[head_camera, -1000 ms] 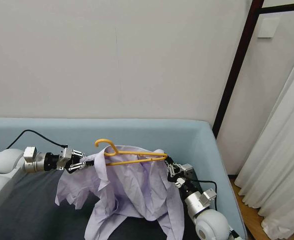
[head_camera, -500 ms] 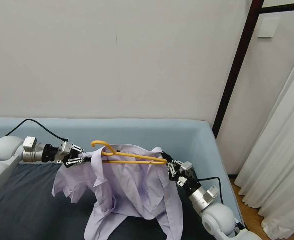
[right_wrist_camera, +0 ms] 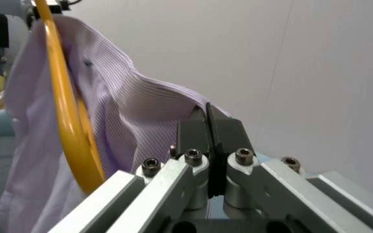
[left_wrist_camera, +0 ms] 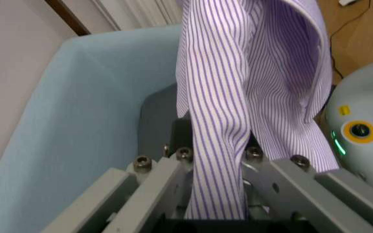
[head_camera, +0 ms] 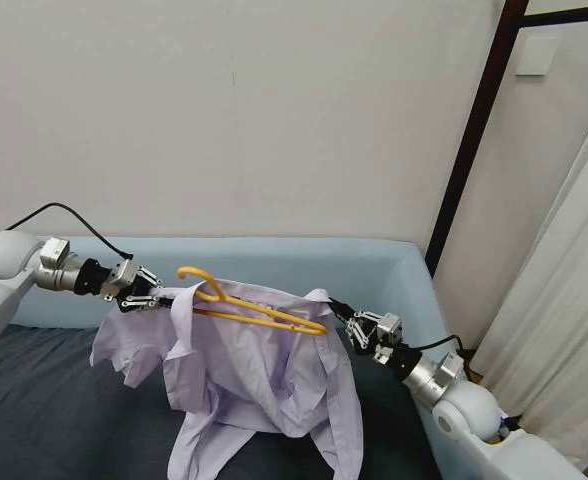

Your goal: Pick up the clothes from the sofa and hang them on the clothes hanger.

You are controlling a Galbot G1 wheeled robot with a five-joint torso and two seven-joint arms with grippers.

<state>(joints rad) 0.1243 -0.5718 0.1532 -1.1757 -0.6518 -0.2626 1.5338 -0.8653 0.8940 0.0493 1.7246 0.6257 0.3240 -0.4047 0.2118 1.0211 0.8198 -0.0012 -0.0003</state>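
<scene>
The striped shirt (head_camera: 259, 375) hangs in the air above the sofa (head_camera: 374, 265), draped over a yellow hanger (head_camera: 254, 308) whose hook points up near the collar. Its tail and one sleeve trail down toward the dark seat cushion (head_camera: 44, 400).

The left end effector (head_camera: 142, 295) reaches in from the robot's left and is clamped on a bunched fold of the shirt near the collar and shoulder; the left wrist view shows the striped cloth pinched between its fingers. The right end effector (head_camera: 357, 328) sits at the other end of the hanger with its fingers pressed together. The shirt's shoulder edge appears caught at their tips, and the hanger's arm runs just beside them rather than between them.

The shirt looks like thin woven cotton — light, limp and quick to slide. It will sag wherever it is not held, and a pinch on a single layer could creep loose, so a fold at the shoulder seam or the collar is probably the safer hold. The hanger is stiff and smooth, and since it tilts down toward the robot's right, the cloth could slip along it that way.
</scene>
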